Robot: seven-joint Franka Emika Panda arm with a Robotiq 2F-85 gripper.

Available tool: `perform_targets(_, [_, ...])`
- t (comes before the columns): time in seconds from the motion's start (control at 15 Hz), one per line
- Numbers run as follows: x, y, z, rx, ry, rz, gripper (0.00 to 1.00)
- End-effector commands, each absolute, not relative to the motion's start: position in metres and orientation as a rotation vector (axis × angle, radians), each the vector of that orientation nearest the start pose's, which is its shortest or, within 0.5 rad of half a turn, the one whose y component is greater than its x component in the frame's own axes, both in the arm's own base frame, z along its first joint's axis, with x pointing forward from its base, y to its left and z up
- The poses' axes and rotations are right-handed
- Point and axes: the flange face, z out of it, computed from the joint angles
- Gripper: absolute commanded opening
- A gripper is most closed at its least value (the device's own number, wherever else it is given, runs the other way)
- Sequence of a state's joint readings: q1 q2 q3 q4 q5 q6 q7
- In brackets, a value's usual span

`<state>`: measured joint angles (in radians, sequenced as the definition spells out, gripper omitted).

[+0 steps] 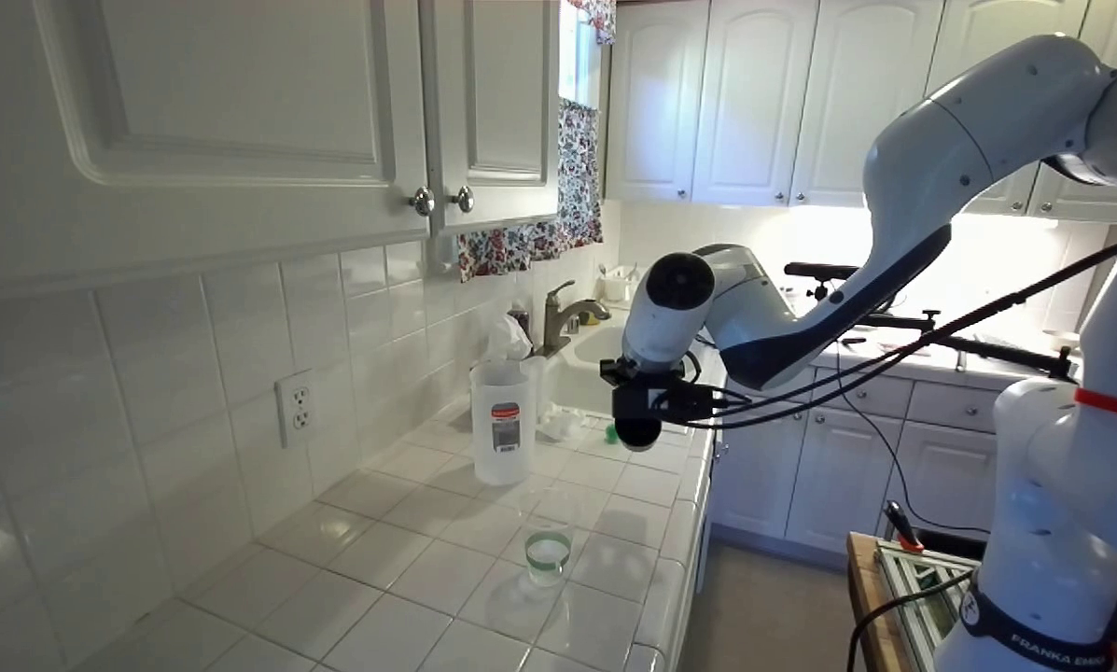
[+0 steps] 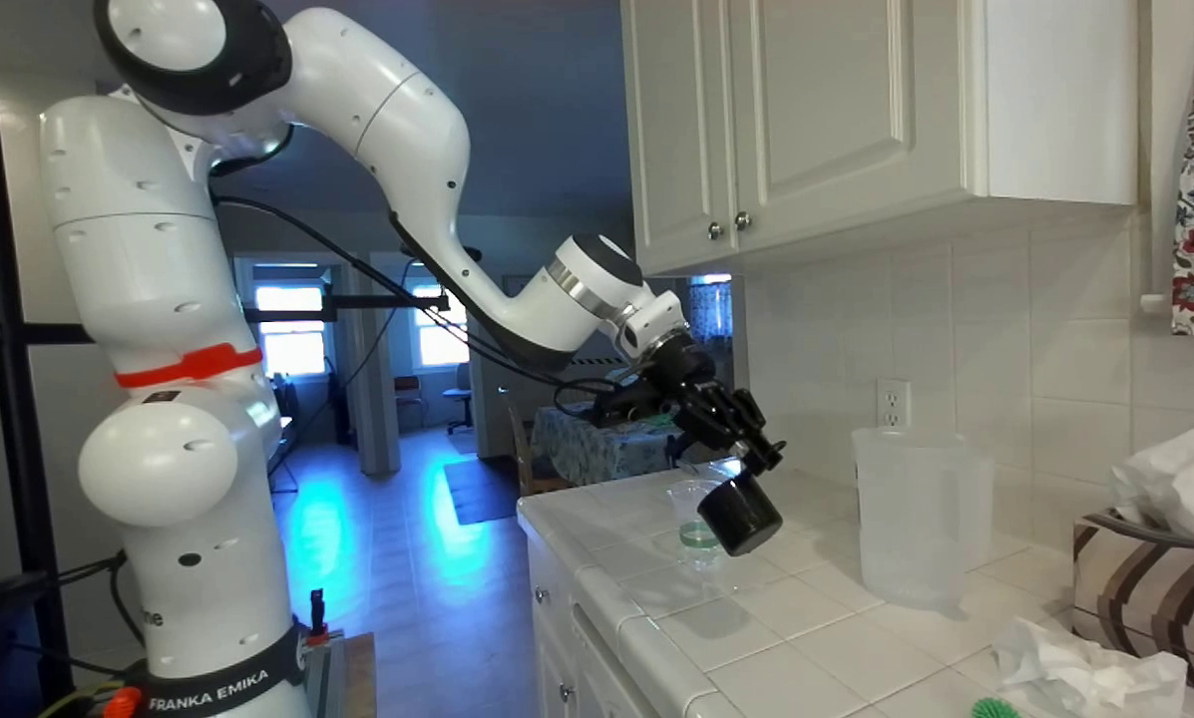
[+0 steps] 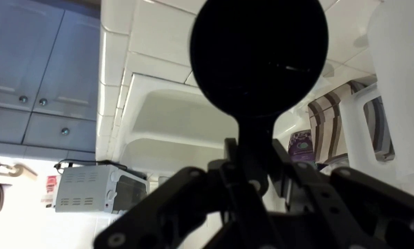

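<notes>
Black scoop (image 2: 741,517) hangs in the air over the counter (image 1: 371,625), its handle (image 3: 257,129) clenched in the pincer (image 3: 255,148). The step in hand appears to be holding it aloft; the next move probably calls for a firm grip and a steady bowl (image 3: 258,55), whose contents I cannot make out. Behind, the arm (image 2: 432,170) slopes downward, wrist (image 2: 653,321) tilted. Farther out, the frosted pitcher (image 2: 911,519) and the green-banded cup (image 1: 547,557) stand on the counter.

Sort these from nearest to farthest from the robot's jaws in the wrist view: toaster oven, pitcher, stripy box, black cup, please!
1. Black cup: held in the jaws.
2. Pitcher: close by, on the right.
3. Stripy box: peeking out behind the pitcher.
4. Toaster oven: far off, lower left.
</notes>
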<state>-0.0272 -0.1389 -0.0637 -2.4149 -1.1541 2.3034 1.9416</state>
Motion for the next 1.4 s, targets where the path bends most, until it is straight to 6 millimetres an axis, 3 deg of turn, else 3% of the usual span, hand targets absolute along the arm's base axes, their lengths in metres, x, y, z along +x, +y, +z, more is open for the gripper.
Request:
perform_targets(0.0, [0.484,-0.074,0.364,-2.690,1.984,-1.104,0.06])
perform_targets(0.67, [0.495,-0.088,0.324,-2.605,1.860,-0.788,0.06])
perform_targets(0.73, [0.493,-0.083,0.331,-2.604,1.895,-0.845,0.06])
perform_targets(0.8, [0.494,-0.084,0.328,-2.609,1.892,-0.832,0.23])
perform_targets(0.93, [0.494,-0.083,0.328,-2.611,1.892,-0.831,0.23])
perform_targets(1.0, [0.495,-0.085,0.322,-2.603,1.906,-0.780,0.06])
perform_targets(1.33, [0.495,-0.092,0.305,-2.551,1.987,-0.619,0.06])
